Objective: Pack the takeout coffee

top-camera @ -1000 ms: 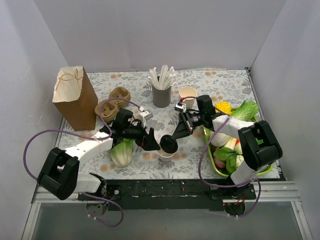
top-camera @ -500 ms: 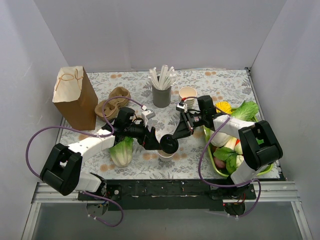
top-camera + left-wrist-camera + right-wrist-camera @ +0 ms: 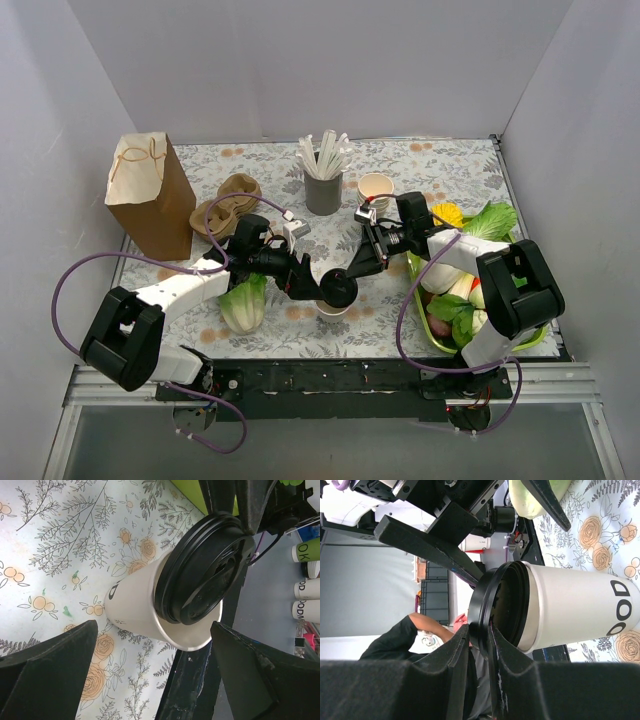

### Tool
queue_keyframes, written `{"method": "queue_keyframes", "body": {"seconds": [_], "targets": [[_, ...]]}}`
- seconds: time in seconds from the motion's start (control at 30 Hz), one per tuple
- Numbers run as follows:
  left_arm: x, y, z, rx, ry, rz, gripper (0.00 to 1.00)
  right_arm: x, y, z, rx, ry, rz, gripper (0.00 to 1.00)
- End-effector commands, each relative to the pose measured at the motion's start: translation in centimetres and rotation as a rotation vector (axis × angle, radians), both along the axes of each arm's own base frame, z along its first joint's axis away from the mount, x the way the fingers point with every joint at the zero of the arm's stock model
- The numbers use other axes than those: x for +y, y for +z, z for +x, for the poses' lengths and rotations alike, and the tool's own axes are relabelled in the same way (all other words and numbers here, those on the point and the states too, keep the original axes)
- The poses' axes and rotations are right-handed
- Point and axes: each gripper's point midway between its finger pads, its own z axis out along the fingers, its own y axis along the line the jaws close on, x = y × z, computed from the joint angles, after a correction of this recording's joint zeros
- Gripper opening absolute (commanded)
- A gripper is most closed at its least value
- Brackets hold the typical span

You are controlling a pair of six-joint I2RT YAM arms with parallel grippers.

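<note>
The takeout coffee, a cream-white paper cup (image 3: 332, 307), stands near the table's front middle. Its black lid (image 3: 340, 289) sits tilted on the rim, not seated flat. My left gripper (image 3: 312, 291) is open, with its fingers (image 3: 50, 670) on either side of the cup (image 3: 135, 610) and apart from it. My right gripper (image 3: 350, 277) is shut on the edge of the lid; its pads (image 3: 462, 655) pinch the lid's rim (image 3: 482, 605) beside the cup (image 3: 575, 610). The lid also shows in the left wrist view (image 3: 200, 575).
A brown paper bag (image 3: 150, 195) stands at the back left, with a cardboard cup carrier (image 3: 225, 203) beside it. A grey cup of white sticks (image 3: 323, 185) and stacked lidless cups (image 3: 376, 188) stand behind. A lettuce (image 3: 243, 305) lies left of the cup. A green tray (image 3: 425, 330) of vegetables is at the right.
My left arm has barely moved, its open fingers staying at the cup. The right gripper and the lid have barely moved.
</note>
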Motion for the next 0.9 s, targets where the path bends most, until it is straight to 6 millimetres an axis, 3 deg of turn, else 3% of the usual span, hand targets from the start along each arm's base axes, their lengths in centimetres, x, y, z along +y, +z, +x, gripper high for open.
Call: {"method": "queue_keyframes", "body": {"seconds": [0.0,0.87], "targets": [[-0.6,2.2,0.3,-0.056,-0.021,-0.047,0.98,-0.3,-1.0,-0.1,0.008,-0.008,-0.016,0.29],[-0.6,2.3,0.2,-0.054,-0.021,-0.047,0.98,-0.5,-3.1,0.3,-0.022,-0.047,-0.085,0.29]]}}
